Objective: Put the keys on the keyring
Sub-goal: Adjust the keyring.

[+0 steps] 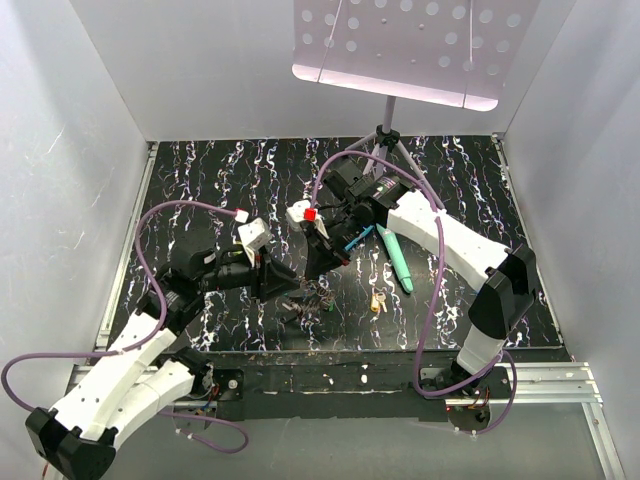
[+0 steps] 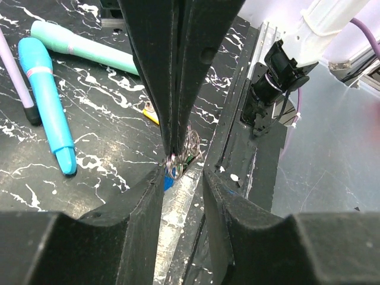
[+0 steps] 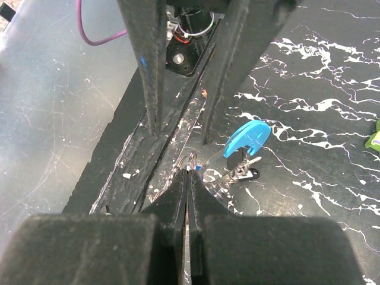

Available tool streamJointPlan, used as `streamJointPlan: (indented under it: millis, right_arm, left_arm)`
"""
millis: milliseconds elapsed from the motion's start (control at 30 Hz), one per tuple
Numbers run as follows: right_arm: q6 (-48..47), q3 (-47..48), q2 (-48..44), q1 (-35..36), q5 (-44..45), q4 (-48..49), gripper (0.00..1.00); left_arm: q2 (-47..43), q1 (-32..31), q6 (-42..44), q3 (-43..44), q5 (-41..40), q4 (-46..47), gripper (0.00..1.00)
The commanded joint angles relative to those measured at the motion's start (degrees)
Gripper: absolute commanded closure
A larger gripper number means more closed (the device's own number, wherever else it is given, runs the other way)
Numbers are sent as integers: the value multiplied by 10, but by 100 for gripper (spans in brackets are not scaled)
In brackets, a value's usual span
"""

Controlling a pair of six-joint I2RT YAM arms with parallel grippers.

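The keyring [image 1: 318, 294] is held up in the air by my right gripper, a grey wire loop with a bright blue-headed key hanging from it. My right gripper [image 3: 189, 173] is shut on its wire loops [image 3: 191, 160] and comes down from above in the left wrist view. My left gripper [image 2: 181, 172] is open and empty, its fingers either side of the ring [image 2: 192, 142]. Small blue and green key heads [image 2: 172, 172] hang at the pinch point. A yellow key [image 1: 377, 302] lies loose to the right and also shows in the left wrist view [image 2: 149, 113]. A dark-headed key [image 3: 248, 173] hangs by the blue-headed one.
Teal and blue sticks [image 1: 395, 255] lie right of the grippers and show in the left wrist view [image 2: 50, 89]. A stand with a perforated plate [image 1: 400, 45] is at the back. The table's metal front edge [image 2: 178, 208] runs below the ring in the top view.
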Motion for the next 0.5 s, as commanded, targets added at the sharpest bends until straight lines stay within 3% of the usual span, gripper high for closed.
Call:
streamJointPlan:
  millis: [0, 467]
  right_arm:
    - [-36, 32, -17, -1, -40, -19, 99]
    - [-14, 38, -7, -1, -59, -19, 99]
  left_arm:
    - [8, -3, 7, -5, 32, 64, 69]
    - [29, -4, -12, -23, 67, 86, 74]
